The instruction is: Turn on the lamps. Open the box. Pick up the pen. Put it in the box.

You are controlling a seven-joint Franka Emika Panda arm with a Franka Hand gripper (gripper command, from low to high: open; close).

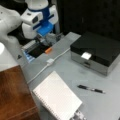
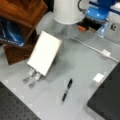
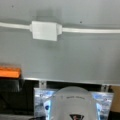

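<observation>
Gripper (image 1: 48, 37) hangs at far left by the cord switch (image 1: 50, 61); grip state can't be told. Box (image 1: 96, 51) shut, at right. Pen (image 1: 90, 89) lies near, long axis left-right, well apart from gripper.

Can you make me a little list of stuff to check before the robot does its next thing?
1. Box lid: shut in both front views, not opened yet. Not ok.
2. Pen: lying loose on the table, away from the box, nothing on top. Ok.
3. Gripper: at the table's far edge near the orange-tipped thing, holding nothing visible. Jaws open or shut: cannot tell.
4. Lamp: on or off, cannot tell.
5. White cable with its switch: lies across the table, clear of the pen. Ok.
</observation>
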